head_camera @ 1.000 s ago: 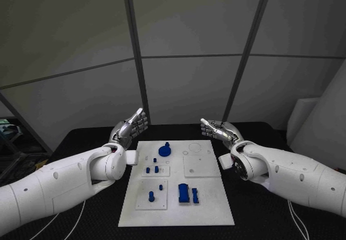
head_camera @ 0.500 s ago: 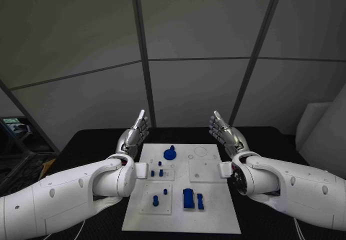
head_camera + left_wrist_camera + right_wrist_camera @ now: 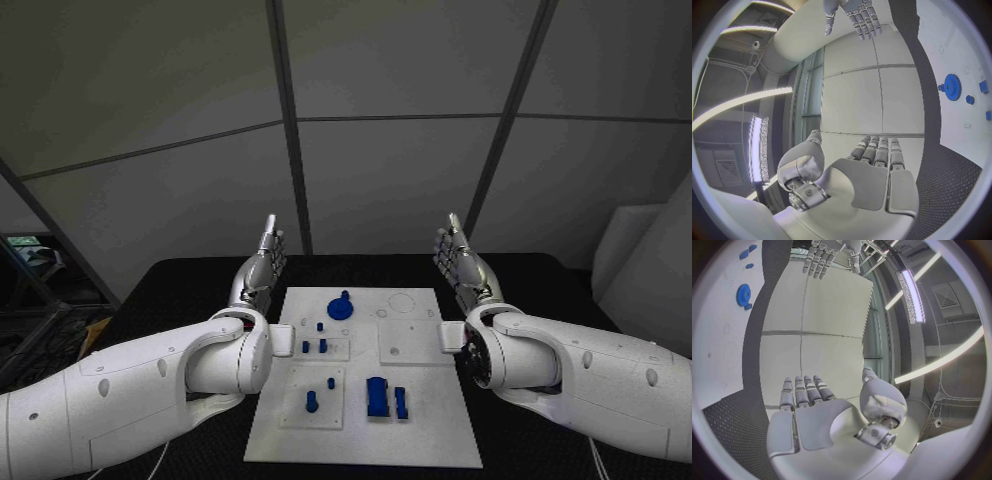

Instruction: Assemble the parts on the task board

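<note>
Head cam sits high, looks down and forward over the flat white rectangular task board (image 3: 368, 375), mid-range. Each wrist fisheye sits close behind its own palm, facing the grey wall panels beyond the board. All three share the round blue toothed gear (image 3: 340, 307) (image 3: 951, 87) (image 3: 743, 293) at the board's far end.

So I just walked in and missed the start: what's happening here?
Nothing is being handled. The silver left hand and silver right hand are raised, open and empty, either side of the white task board. The small blue parts, among them a round blue gear, lie untouched on the board.
</note>
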{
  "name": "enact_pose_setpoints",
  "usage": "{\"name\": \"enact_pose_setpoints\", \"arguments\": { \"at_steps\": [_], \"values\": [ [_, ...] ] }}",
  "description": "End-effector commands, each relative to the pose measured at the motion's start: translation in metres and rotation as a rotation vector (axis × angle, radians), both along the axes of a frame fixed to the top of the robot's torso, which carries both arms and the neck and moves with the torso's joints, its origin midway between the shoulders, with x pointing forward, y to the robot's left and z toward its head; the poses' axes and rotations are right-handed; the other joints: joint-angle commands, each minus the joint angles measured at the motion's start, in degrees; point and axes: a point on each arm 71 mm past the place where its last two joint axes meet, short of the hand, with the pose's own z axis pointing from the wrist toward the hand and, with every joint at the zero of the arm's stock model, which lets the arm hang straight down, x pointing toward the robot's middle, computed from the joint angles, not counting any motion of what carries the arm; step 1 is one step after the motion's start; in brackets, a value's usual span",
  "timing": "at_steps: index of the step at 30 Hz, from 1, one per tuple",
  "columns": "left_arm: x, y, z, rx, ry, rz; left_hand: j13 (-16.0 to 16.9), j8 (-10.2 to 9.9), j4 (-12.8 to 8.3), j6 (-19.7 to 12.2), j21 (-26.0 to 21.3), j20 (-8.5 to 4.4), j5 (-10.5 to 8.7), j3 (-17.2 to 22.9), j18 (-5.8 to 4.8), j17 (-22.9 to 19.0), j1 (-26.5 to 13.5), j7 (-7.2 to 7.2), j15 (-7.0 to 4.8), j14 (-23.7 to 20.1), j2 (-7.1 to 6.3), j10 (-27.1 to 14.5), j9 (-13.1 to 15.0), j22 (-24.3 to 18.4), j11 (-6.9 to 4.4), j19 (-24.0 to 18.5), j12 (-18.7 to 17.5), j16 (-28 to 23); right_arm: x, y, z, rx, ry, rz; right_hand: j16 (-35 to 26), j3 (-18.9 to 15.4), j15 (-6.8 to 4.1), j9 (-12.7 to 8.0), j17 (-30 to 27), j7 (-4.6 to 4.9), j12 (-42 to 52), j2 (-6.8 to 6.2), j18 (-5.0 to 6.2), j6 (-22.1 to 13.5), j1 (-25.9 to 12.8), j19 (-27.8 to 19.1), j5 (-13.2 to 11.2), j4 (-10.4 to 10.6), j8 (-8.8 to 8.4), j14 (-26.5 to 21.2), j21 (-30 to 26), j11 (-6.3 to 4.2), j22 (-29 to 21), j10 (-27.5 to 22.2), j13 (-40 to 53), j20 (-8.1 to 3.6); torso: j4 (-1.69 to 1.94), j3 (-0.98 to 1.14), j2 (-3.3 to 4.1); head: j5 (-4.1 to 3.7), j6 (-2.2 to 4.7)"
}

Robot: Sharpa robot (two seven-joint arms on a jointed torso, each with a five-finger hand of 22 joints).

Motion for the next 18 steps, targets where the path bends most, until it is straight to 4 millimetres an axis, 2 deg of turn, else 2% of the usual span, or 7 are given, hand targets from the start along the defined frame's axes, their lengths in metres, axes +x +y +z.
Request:
{"name": "enact_pose_setpoints", "arguments": {
  "at_steps": [1, 2, 9, 10, 12, 13, 18],
  "values": [
    [0.0003, -0.0001, 0.0037, 0.016, -0.033, 0.005, -0.1, -0.3, 0.0, -2.9, -0.3, -0.31, -0.4, -0.3, -2.24, -0.1, -4.2, -0.09, -0.04, -2.6, -0.01, -3.0, -0.1, -1.6, -0.04, -1.8, -0.4, -0.3, 0.0001, -0.0005, 0.0024, -0.001, -0.017, -0.015, -0.3, 0.0, -0.08, -0.1, -0.1, -0.09, -0.2, -0.02, -1.26, -3.2, -5.1, -2.8, -0.5, -0.6, -0.22, -3.4, -0.4, -0.04, -1.4, -3.5, -0.1, -0.24, 0.0, 0.0, 0.01, 0.01, -0.01],
    [0.0003, -0.0001, 0.0037, 0.016, -0.033, 0.005, -0.1, -0.3, 0.0, -3.1, -0.3, -0.31, -0.4, -0.3, -2.24, -0.1, -4.5, -0.09, -0.04, -2.8, -0.01, -3.2, -0.1, -1.6, -0.04, -5.9, -0.4, -0.3, 0.0001, -0.0005, 0.0024, -0.001, -0.017, -0.015, -0.3, 0.0, -0.08, -0.1, -0.1, -0.09, -0.2, -0.02, -1.26, -3.4, -5.5, -3.0, -0.5, -0.6, -0.22, -3.6, -0.4, -0.04, -1.4, -3.8, -0.1, -0.24, 0.0, 0.0, 0.01, 0.01, -0.01],
    [0.0003, -0.0001, 0.0037, 0.016, -0.033, 0.005, -0.1, -0.3, 0.0, -4.4, -0.3, -0.31, -0.4, -0.3, -2.24, -0.1, -6.7, -0.09, -0.04, -4.1, -0.01, -4.7, -0.1, -1.6, -0.04, -5.9, -0.4, -0.3, 0.0001, -0.0005, 0.0024, -0.001, -0.017, -0.015, -0.3, 0.0, -0.08, -0.1, -0.1, -0.09, -0.2, -0.02, -1.26, -4.9, -8.0, -4.3, -0.5, -0.6, -0.22, -5.2, -0.4, -0.04, -1.4, -5.4, -0.1, -0.24, 0.0, 0.0, 0.01, 0.01, -0.01],
    [0.0003, -0.0001, 0.0037, 0.016, -0.033, 0.005, -0.1, -0.3, 0.0, -9.1, -0.3, -0.31, -0.4, -0.3, -2.25, -0.1, -7.5, -0.09, -0.04, -8.3, -0.01, -5.2, -0.1, -1.6, -0.04, -5.9, -0.4, -0.3, 0.0001, -0.0005, 0.0024, -0.001, -0.017, -0.015, -0.3, 0.0, -0.08, -0.1, -0.1, -0.09, -0.2, -0.02, -1.26, -5.1, -8.3, -4.5, -0.5, -0.6, -0.22, -5.5, -0.4, -0.04, -1.4, -5.7, -0.1, -0.24, 0.0, 0.0, 0.01, 0.01, -0.01],
    [0.0003, -0.0001, 0.0037, 0.016, -0.033, 0.005, -0.1, -0.3, 0.0, -9.1, -0.3, -0.31, -0.4, -0.3, -2.24, -0.1, -13.2, -0.09, -0.04, -8.3, -0.01, -9.4, -0.1, -1.6, -0.04, -5.9, -0.4, -0.3, 0.0001, -0.0005, 0.0024, -0.001, -0.017, -0.015, -0.3, 0.0, -0.08, -0.1, -0.1, -0.09, -0.2, -0.02, -1.26, -5.4, -8.9, -4.8, -0.5, -0.6, -0.22, -5.7, -0.4, -0.04, -1.4, -6.1, -0.1, -0.24, 0.0, 0.0, 0.01, 0.01, -0.01],
    [0.0003, -0.0001, 0.0037, 0.016, -0.033, 0.005, -0.1, -0.3, 0.0, -9.1, -0.3, -0.31, -0.4, -0.3, -2.24, -0.1, -13.2, -0.09, -0.04, -8.3, -0.01, -9.4, -0.1, -1.6, -0.04, -5.9, -0.4, -0.3, 0.0001, -0.0005, 0.0024, -0.001, -0.017, -0.015, -0.3, 0.0, -0.08, -0.1, -0.1, -0.09, -0.2, -0.02, -1.26, -5.5, -9.0, -8.8, -0.5, -0.6, -0.22, -6.0, -0.4, -0.04, -1.4, -6.1, -0.1, -0.24, 0.0, 0.0, 0.01, 0.01, -0.01],
    [0.0003, -0.0001, 0.0037, 0.016, -0.033, 0.005, -0.1, -0.3, 0.0, -9.1, -0.3, -0.31, -0.4, -0.3, -2.24, -0.1, -13.2, -0.09, -0.04, -8.3, -0.01, -9.4, -0.1, -1.6, -0.04, -5.9, -0.4, -0.3, 0.0001, -0.0005, 0.0024, -0.001, -0.017, -0.015, -0.3, 0.0, -0.08, -0.1, -0.1, -0.09, -0.2, -0.02, -1.26, -9.9, -11.7, -8.8, -0.5, -0.6, -0.22, -10.5, -0.4, -0.04, -1.4, -10.9, -0.1, -0.24, 0.0, 0.0, 0.01, 0.01, -0.01]
  ]
}}
